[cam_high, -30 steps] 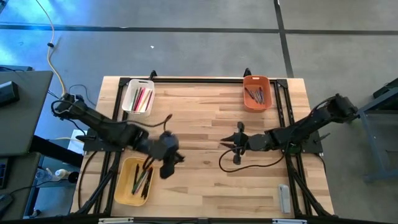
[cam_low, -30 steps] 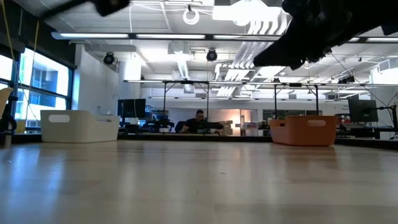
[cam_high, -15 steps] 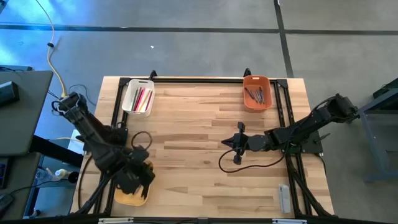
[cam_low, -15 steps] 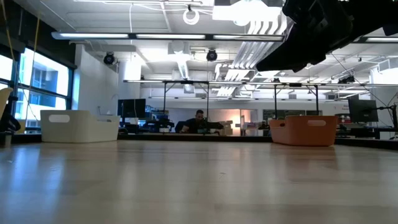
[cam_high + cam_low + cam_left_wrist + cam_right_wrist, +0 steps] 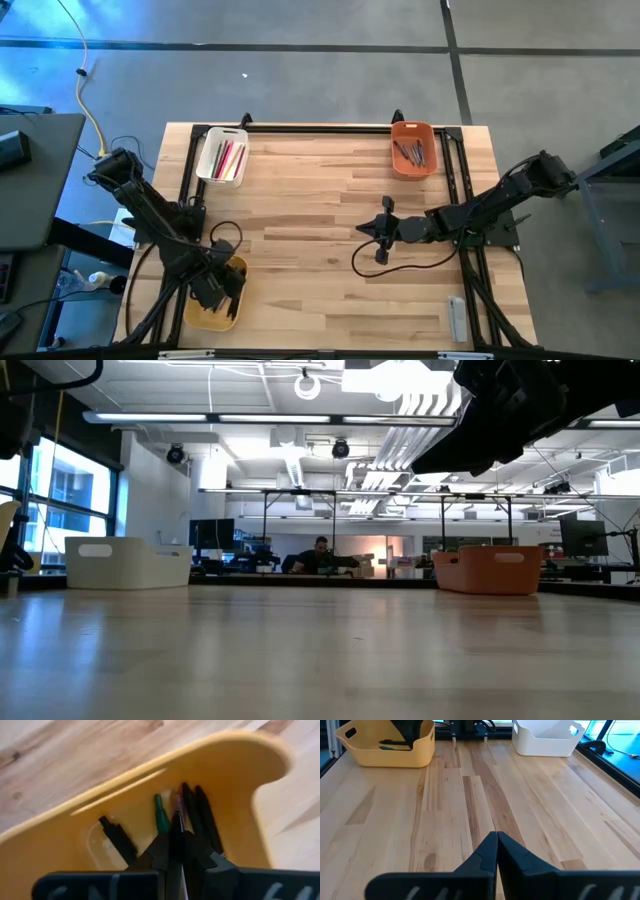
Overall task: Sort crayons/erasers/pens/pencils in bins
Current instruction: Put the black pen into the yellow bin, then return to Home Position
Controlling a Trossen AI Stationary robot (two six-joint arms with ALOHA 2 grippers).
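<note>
Left hand (image 5: 177,837) hangs inside the yellow bin (image 5: 240,750), fingers closed on a thin dark stick (image 5: 176,822), presumably for release among the green and black sticks just ahead of it. Right hand (image 5: 496,840) waits closed and empty over bare tabletop (image 5: 470,795). The white bin (image 5: 222,157) and orange bin (image 5: 413,148), well apart from both hands, already hold sticks

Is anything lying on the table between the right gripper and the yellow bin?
No. In the right wrist view only bare wood lies between the shut right gripper and the yellow bin; the high view shows the same.
</note>
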